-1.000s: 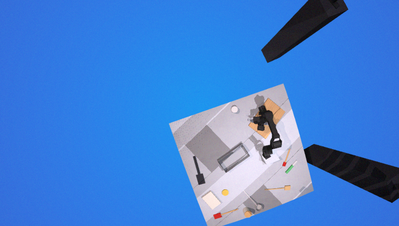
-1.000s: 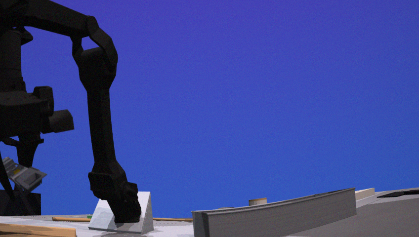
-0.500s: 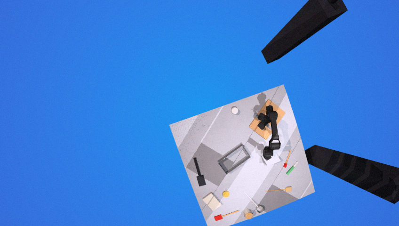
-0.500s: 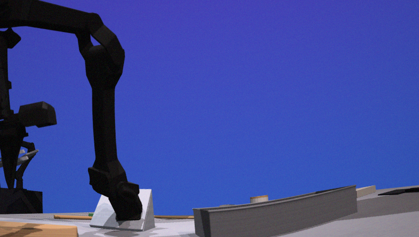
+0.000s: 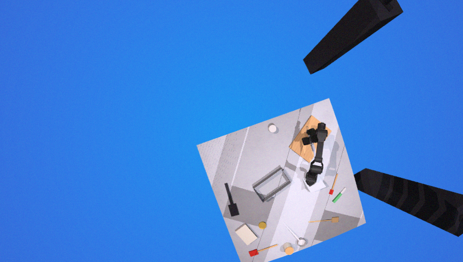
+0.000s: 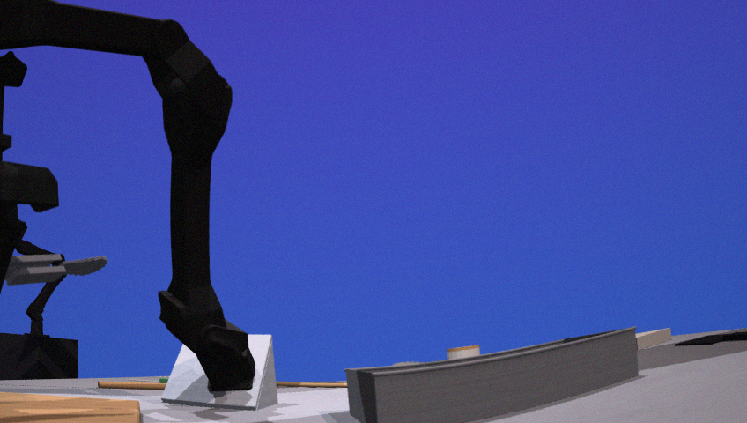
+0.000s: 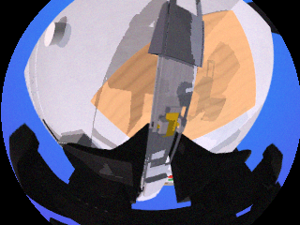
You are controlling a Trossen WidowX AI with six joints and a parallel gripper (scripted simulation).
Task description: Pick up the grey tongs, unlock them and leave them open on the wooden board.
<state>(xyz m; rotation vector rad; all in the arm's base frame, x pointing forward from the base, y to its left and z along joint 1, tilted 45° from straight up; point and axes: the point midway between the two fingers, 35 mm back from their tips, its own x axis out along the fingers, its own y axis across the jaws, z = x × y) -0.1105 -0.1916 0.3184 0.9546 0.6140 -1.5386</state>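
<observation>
Presently the claw [image 7: 164, 150] is gripping the grey tongs [image 7: 172, 82] near their hinge end, holding them in the air above the wooden board [image 7: 238, 69]. Their long axis is running roughly level, tips pointing away from the claw, not downward.

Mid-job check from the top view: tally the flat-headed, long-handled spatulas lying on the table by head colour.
Red spatulas: 2
Black spatula: 1
Tan wooden spatula: 1
Total: 4
</observation>
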